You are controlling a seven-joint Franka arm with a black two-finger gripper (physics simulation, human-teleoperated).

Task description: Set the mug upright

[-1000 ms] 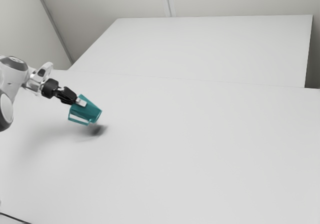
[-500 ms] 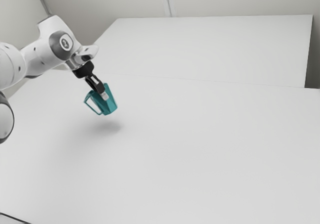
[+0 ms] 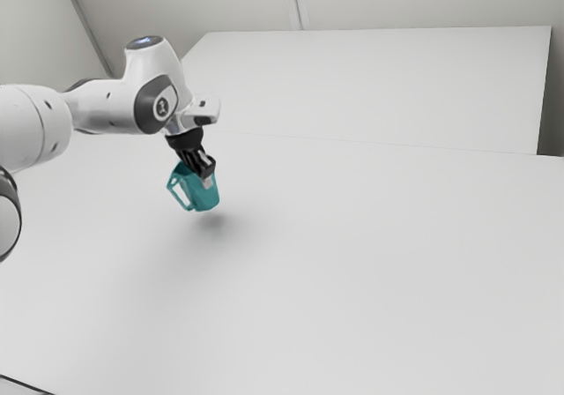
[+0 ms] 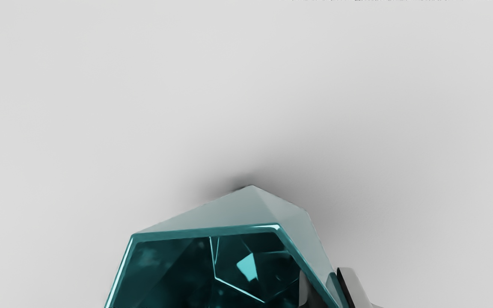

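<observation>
Your pincer (image 3: 208, 182) is closed on the wall of the mug (image 3: 201, 197): in the wrist view, one finger (image 4: 310, 296) is inside the opening and the other finger (image 4: 353, 285) is outside, with the wall between them. The mug hangs from this hold, a little above the surface (image 3: 352, 280), with its soft shadow (image 3: 213, 221) under it. Its mouth looks up toward the hand and its base points down, but it leans somewhat, so it is not yet standing.

As I judge it, the mug is rather light and stiff, and will not bend under your hold. The faces look smooth and glossy, so it may slip or turn around the pinched place. If it is glass or ceramic, a hard knock of the base could chip it; I cannot tell the material. The wall near the rim (image 4: 203, 232) is a sensible place to hold, because it leaves the base free for landing. The handle (image 3: 177, 197) is at the exterior view's left and stands away from the fingers. To finish, you should level the mug, lower it gently, and open only when the base sits flat.

As for the inside, you can see dark teal walls and bright glints; I notice no liquid or loose object.
</observation>
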